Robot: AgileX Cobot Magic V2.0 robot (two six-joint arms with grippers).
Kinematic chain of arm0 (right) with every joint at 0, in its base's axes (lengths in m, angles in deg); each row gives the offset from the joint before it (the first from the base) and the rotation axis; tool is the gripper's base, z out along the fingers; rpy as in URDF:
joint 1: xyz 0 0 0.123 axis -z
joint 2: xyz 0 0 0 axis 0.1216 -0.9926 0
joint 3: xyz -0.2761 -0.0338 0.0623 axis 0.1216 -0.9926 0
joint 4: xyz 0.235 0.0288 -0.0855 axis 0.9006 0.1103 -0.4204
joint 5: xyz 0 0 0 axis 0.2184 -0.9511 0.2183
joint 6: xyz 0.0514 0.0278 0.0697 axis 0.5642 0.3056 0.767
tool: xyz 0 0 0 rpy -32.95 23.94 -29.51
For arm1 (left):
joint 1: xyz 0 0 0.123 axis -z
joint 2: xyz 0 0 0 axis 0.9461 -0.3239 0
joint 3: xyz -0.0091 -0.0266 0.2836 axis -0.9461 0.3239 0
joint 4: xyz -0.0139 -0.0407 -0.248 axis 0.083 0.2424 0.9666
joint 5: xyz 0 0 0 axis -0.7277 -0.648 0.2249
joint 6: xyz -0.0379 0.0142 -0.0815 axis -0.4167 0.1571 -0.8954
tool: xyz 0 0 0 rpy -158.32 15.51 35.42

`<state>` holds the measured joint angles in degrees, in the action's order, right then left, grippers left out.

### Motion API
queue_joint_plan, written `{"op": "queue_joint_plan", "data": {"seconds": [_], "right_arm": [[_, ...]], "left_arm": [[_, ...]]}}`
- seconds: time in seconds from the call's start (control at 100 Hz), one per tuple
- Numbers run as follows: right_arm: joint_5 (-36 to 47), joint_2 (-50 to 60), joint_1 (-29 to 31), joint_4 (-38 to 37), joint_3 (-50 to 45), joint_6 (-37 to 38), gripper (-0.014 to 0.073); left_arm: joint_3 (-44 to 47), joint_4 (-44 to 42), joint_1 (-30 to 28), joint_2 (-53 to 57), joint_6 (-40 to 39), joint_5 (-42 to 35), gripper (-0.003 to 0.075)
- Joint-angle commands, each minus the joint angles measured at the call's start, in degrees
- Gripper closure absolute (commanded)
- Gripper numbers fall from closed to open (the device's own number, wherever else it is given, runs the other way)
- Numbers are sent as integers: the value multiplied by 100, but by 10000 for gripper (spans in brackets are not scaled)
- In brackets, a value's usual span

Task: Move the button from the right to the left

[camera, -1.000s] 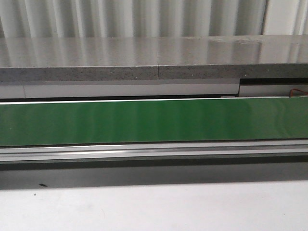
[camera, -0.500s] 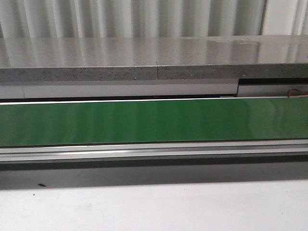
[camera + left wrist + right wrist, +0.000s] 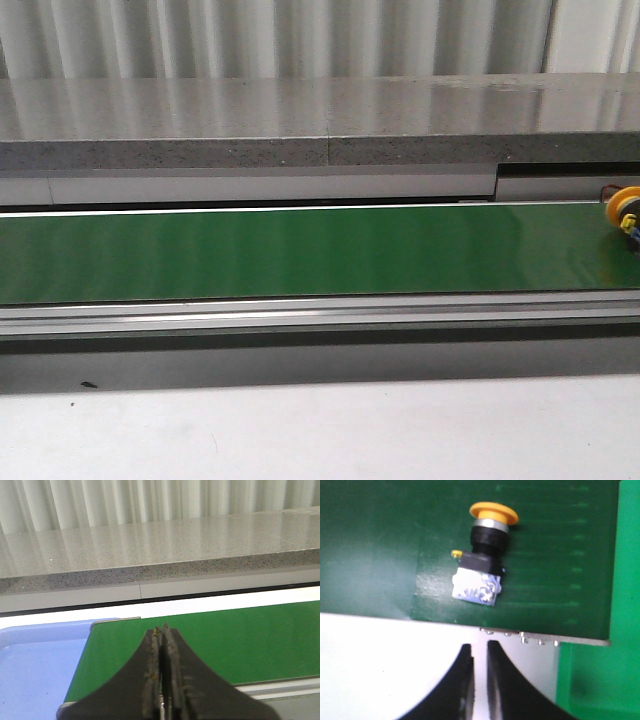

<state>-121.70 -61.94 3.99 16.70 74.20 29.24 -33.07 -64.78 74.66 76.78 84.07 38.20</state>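
Of two tools here only the left waits, and neither grasps anything. The right tool [image 3: 480, 652] is drawing back over the white surface [image 3: 385, 655] just off the belt's edge, its fingers [image 3: 465, 680] drawn nearly together with only a narrow slit between them; no part is pinched there. Outward from it, toward twelve o'clock in its own wrist picture, the button [image 3: 484, 555] lies on its side on the green conveyor belt [image 3: 375, 545], yellow head pointing away from the tool and the pale contact block nearest it. That tool has probably just set the part down, letting the belt carry it on to the left.

The left tool [image 3: 162, 635] is clenched shut on nothing, poised above the belt's other end where a blue tray [image 3: 35, 660] sits at about nine o'clock, likely the drop-off.

From the front, the button [image 3: 626, 210] is only just showing at the three o'clock margin of the belt, well apart from the left side, so the transfer looks barely begun. The right tool would need to spread wider before closing on the collar again.
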Motion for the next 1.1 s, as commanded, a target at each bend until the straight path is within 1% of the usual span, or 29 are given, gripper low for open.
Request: {"op": "queue_joint_plan", "data": {"seconds": [0.0, 0.35, 0.56, 0.76, 0.89, 1.09], "right_arm": [[410, 719, -20, 2, -207, -35, 657], [739, 2854, -20, -3, -1168, -35, 662], [789, 3817, -20, -3, -1624, -35, 662], [830, 4516, -20, -3, -2064, -35, 662], [1012, 4885, -20, -3, -2241, -35, 662], [1026, 5043, -20, -3, -2338, -35, 662]], "left_arm": [[215, 0, -19, 180, -65, -456, 741], [215, 0, -19, 180, -65, -456, 741], [215, 0, -19, 180, -65, -456, 741], [215, 0, -19, 180, -65, -456, 741], [215, 0, -19, 180, -65, -456, 741], [215, 0, -19, 180, -65, -456, 741]]}}
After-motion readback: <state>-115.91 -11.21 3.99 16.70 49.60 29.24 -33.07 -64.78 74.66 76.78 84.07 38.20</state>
